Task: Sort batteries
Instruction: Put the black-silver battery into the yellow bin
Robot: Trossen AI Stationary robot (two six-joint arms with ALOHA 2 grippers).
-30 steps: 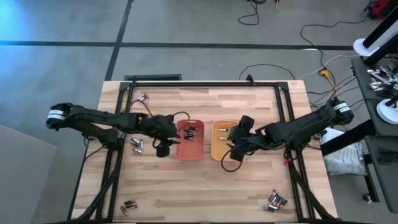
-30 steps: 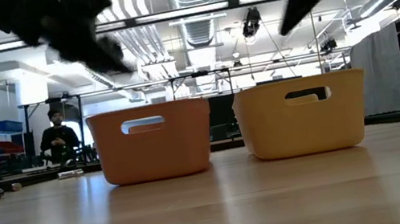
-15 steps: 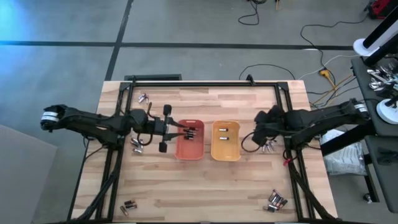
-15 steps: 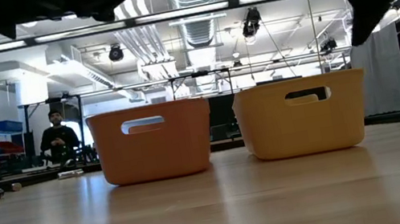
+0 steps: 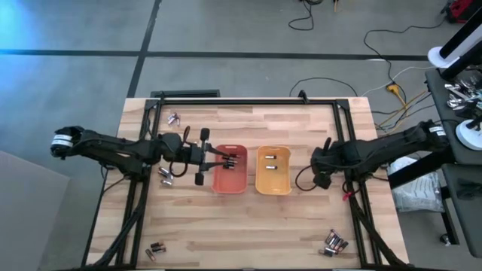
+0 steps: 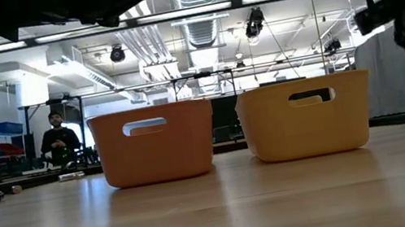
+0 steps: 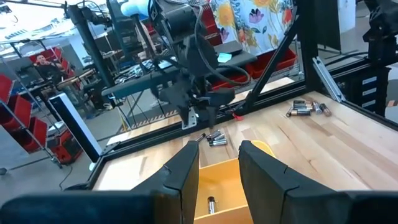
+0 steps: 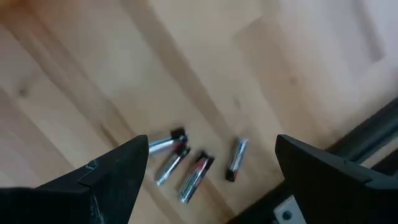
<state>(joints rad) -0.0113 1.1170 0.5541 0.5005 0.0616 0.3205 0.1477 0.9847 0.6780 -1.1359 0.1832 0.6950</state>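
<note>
Batteries (image 8: 186, 163) are lying under your right gripper (image 8: 208, 171), its fingers spread wide; your left gripper (image 7: 219, 168), slightly parted, is hovering over the orange tray (image 5: 230, 170).

Orange tray (image 5: 230, 170) and yellow tray (image 5: 273, 169) stand side by side on my wooden table (image 5: 248, 226). A person (image 6: 59, 141) stands in the background.

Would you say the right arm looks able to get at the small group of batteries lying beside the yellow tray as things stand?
Probably yes. The right tool hangs open just above those batteries, which lie loose on the bare wooden table, with nothing seen between its fingers and them.
</note>
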